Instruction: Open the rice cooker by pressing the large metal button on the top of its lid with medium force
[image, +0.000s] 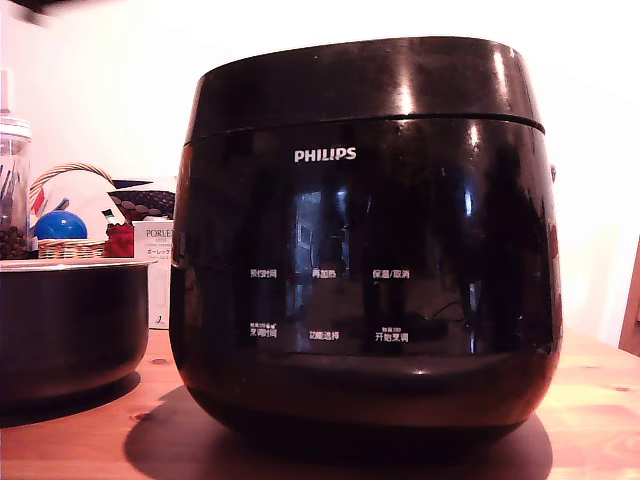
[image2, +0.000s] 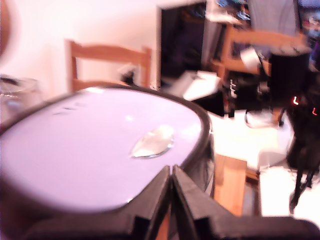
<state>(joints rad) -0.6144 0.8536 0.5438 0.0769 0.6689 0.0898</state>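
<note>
The glossy black rice cooker (image: 365, 270) with a white PHILIPS logo fills the exterior view, standing on a wooden table (image: 600, 400). Its lid (image: 365, 85) is down, with the seam line closed all round. No gripper shows in the exterior view. In the blurred wrist view the lid top (image2: 90, 150) glares pale, and the oval metal button (image2: 152, 142) sits in it. My gripper (image2: 171, 172) hovers over the lid's edge just short of the button, its two dark fingers pressed together with nothing between them. I cannot tell whether they touch the lid.
At the exterior view's left stand a shorter dark pot with a pale rim (image: 60, 320), a wicker basket holding a blue ball (image: 60, 225), a white box (image: 155, 250) and a clear jar (image: 12, 190). The wrist view shows a wooden chair (image2: 107, 55) behind the cooker.
</note>
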